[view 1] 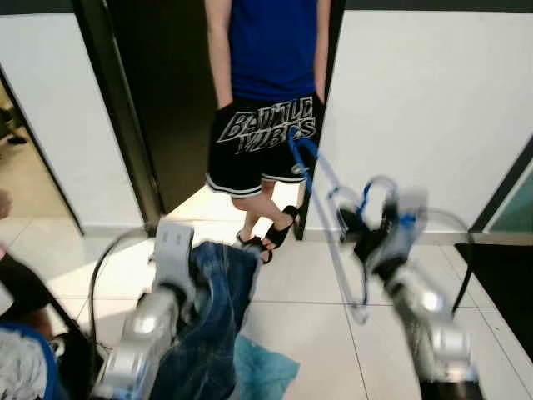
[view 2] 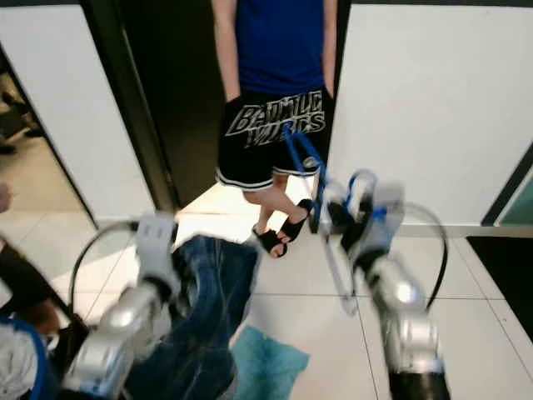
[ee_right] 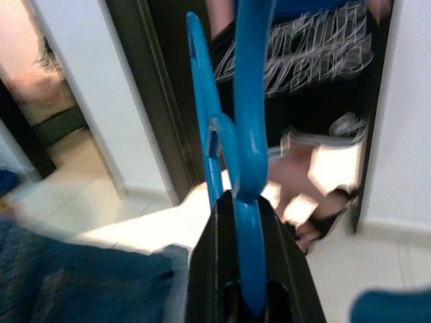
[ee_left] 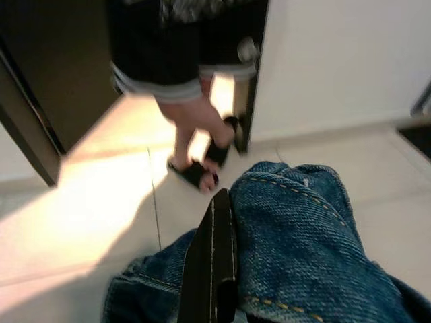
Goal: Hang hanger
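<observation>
My right gripper (view 1: 360, 223) is shut on a blue plastic hanger (view 1: 321, 175), held up at chest height on the right; the picture is blurred by motion. In the right wrist view the blue hanger (ee_right: 244, 134) rises from between the black fingers (ee_right: 279, 269). My left gripper (ee_left: 214, 222) is shut on a pair of blue jeans (view 1: 212, 317) that hang down beside the left arm. The jeans (ee_left: 303, 249) bunch around the closed black fingers in the left wrist view.
A person in a blue shirt and black shorts (view 1: 265, 133) stands in a dark doorway straight ahead, in black sandals (view 1: 271, 237). White walls (view 1: 416, 108) flank the doorway. A teal cloth (view 1: 262, 371) lies on the tiled floor. Another person's arm (view 1: 21, 292) is at the left edge.
</observation>
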Tool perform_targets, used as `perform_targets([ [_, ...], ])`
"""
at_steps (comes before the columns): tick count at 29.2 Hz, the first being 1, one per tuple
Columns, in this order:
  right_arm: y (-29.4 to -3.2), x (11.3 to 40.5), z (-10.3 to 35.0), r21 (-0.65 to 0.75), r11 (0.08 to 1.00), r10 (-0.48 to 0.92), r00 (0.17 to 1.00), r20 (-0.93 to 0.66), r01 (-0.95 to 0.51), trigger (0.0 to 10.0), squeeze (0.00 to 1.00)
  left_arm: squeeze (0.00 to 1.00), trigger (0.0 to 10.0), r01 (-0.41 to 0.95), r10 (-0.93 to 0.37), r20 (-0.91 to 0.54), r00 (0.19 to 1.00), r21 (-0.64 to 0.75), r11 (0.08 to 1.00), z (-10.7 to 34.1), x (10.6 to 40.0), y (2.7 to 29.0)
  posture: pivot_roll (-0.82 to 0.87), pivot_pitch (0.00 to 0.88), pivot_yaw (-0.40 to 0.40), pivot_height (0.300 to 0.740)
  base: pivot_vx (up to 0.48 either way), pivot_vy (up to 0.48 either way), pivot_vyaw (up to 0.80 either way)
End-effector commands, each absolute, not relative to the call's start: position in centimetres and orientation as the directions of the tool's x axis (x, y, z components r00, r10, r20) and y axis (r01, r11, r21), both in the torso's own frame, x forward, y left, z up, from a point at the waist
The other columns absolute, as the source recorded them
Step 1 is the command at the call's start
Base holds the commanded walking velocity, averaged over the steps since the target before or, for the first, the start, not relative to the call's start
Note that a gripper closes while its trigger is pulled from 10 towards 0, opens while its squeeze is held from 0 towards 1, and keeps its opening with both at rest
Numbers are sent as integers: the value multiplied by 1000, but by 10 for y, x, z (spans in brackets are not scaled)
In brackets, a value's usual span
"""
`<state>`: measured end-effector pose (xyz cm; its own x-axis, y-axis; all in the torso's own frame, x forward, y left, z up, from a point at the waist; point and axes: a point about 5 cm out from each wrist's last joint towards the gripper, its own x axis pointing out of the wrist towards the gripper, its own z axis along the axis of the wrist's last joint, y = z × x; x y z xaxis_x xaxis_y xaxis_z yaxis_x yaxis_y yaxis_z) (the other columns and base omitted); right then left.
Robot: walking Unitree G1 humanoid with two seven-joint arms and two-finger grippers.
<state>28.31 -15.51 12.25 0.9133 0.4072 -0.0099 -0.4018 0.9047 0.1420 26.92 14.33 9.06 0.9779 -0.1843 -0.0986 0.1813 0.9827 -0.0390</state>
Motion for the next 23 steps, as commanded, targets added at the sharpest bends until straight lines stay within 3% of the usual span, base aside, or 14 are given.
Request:
perform_targets([
  [1,-153,284,134,127,896,426,904,31,-426,10000,0,0,10000,203,-205,-27,978,-55,978,106,272,137,22,0,9,740,0,0,-800],
  [13,-141,264,121,180,880,442,897,27,-439,10000,0,0,10000,205,-203,31,979,-198,959,108,243,123,24,0,-3,740,0,0,-800],
  [19,-140,260,120,227,884,415,910,17,-408,10000,0,0,10000,150,-152,-6,988,-115,982,103,244,126,10,0,13,740,0,0,-800],
  [23,-142,258,119,244,891,390,921,19,-382,10000,0,0,10000,132,-135,-7,991,-136,982,102,242,129,3,0,22,740,0,0,-800],
])
